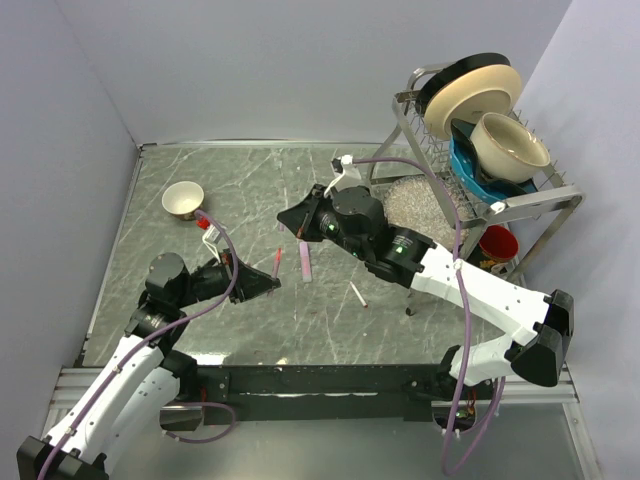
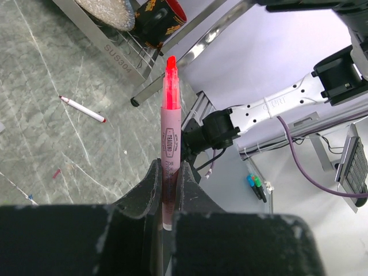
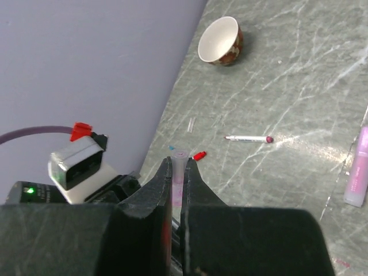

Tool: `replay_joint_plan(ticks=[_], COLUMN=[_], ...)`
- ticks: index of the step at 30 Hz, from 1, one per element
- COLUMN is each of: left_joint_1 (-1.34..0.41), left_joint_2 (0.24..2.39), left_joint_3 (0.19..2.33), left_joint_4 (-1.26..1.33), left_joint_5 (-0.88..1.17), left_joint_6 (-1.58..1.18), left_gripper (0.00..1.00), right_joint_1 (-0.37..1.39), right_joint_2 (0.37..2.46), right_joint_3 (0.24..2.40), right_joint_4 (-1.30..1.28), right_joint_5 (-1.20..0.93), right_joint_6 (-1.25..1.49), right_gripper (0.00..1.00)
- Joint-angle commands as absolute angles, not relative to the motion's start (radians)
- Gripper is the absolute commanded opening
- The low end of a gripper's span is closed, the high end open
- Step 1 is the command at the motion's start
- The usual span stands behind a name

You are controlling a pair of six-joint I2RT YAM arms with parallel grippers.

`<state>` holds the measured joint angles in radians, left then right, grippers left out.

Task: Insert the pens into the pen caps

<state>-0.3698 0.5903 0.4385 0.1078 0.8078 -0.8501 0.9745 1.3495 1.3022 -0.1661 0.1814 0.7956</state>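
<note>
My left gripper (image 2: 170, 175) (image 1: 268, 284) is shut on a pen (image 2: 171, 129) with a pale pink barrel. The pen is tilted, its bare red tip (image 1: 277, 260) on top. My right gripper (image 3: 178, 165) (image 1: 283, 217) is shut on a small translucent pink pen cap (image 3: 179, 158), of which only the end shows above the fingers. The two grippers are apart, the right one up and to the right of the left one. On the table lie a pink pen (image 1: 305, 261) (image 3: 357, 169) and a thin white pen (image 1: 357, 294) (image 3: 248, 138) (image 2: 83, 108).
A small bowl (image 1: 183, 199) (image 3: 220, 40) stands at the back left. A dish rack (image 1: 520, 205) with plates and bowls fills the back right, and a dark mug with a red inside (image 1: 497, 243) (image 2: 158, 14) stands on its lower shelf. Walls close the left and far sides.
</note>
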Motion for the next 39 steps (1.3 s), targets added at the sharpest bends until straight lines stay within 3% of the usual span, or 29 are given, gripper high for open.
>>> replay_joint_plan(ticks=[1, 39], left_joint_1=[-0.37, -0.37], left_joint_2=[0.574, 0.584], left_joint_3=[0.454, 0.463], left_joint_4=[0.138, 0.17], left_joint_5=[0.821, 0.761], left_joint_6=[-0.828, -0.848], left_gripper=[0.01, 0.01], right_joint_1=[0.974, 1.066], right_joint_2=[1.307, 1.285], right_joint_3=[1.266, 1.146], right_joint_4=[-0.101, -0.063], right_joint_5=[0.187, 0.232], right_joint_6=[0.808, 0.847], right_gripper=[0.0, 0.0])
